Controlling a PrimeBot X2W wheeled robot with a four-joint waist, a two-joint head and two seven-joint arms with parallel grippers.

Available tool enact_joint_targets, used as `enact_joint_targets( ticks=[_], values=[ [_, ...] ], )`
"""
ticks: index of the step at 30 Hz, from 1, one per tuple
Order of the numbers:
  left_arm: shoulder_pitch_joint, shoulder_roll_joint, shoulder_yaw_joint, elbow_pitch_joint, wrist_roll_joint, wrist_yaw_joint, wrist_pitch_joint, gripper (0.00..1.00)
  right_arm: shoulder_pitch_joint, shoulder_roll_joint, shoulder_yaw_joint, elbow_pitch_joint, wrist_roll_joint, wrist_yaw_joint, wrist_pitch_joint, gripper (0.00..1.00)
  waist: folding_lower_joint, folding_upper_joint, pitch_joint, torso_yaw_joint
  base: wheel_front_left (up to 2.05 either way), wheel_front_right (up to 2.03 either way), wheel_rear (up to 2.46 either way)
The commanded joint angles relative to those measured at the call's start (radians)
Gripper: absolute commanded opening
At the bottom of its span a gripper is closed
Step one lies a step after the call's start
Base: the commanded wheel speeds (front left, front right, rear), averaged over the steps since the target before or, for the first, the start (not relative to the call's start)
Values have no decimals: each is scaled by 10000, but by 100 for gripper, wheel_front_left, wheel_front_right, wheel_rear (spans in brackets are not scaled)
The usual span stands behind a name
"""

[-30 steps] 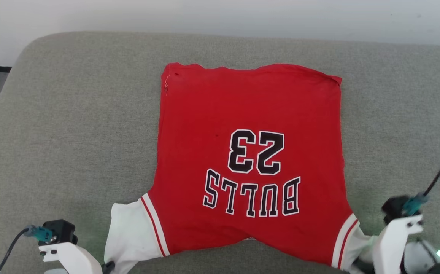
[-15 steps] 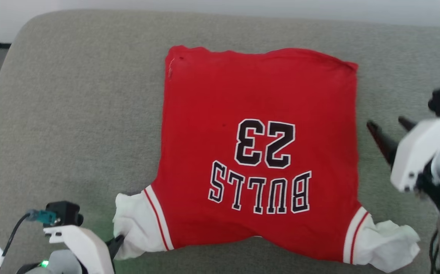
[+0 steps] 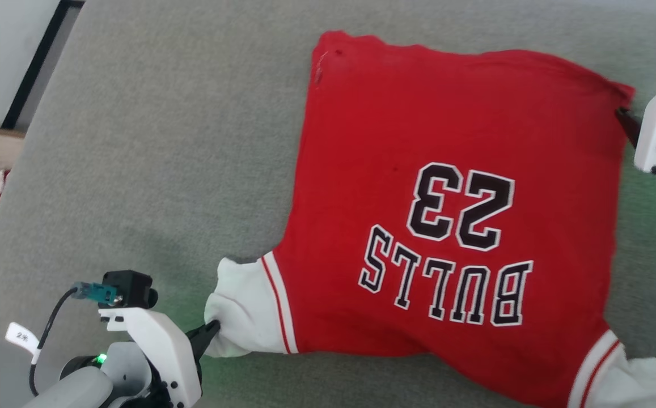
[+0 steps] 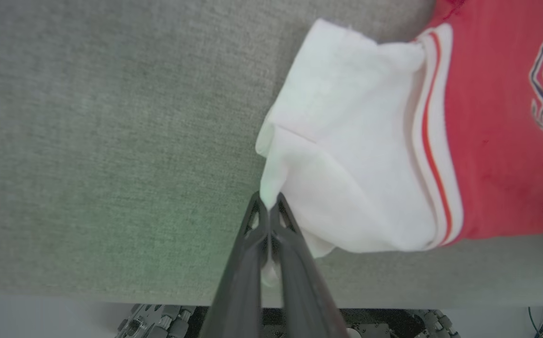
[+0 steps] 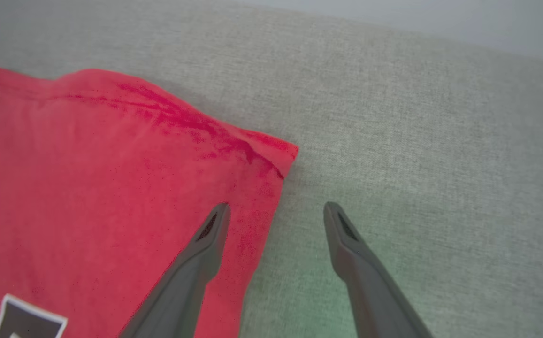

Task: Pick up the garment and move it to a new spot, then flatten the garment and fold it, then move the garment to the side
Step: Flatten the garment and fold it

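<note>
While the left pincer point(image 4: 267, 206) is clenched on the white sleeve edge point(image 4: 271, 188) of the bright red, thin sports garment point(image 3: 447, 170) with white-outlined black lettering, the right pincer point(image 5: 276, 209) hangs released astride its side edge, just short of the far corner. The garment lies spread on a grey woven cushion point(image 3: 163, 141). To flatten it well, I judge the right should close low on that corner, then both pull apart evenly.

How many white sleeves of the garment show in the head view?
2. One white sleeve lies at the lower left, pinched by the left claw; the other sleeve is at the lower right, partly cut off.
</note>
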Motion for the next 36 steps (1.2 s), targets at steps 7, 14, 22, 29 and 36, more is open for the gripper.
enact_joint_targets(
  ticks=[7,14,22,29,36],
  values=[
    [-562,-536,-78,636,189,-512,60,0,-1493,38,-521,3532,-914,0,1368,100,0,0,728,838,0,0,0],
    [-676,-725,-77,986,139,-664,57,0,-1575,147,-677,5038,-1565,0,2668,0,0,0,798,858,0,0,0],
    [-441,-390,173,1092,28,-550,-180,0,-1929,204,277,4181,-1060,-1,1974,0,0,0,440,50,0,0,0],
    [-192,109,342,811,34,-305,-300,0,-798,-218,1875,2045,564,-3,2057,0,0,0,-6,-985,0,0,0],
    [55,509,481,476,-67,-88,-343,0,1628,-619,2475,-1316,2123,-1,3147,0,0,0,-362,-1921,0,0,0]
  ],
)
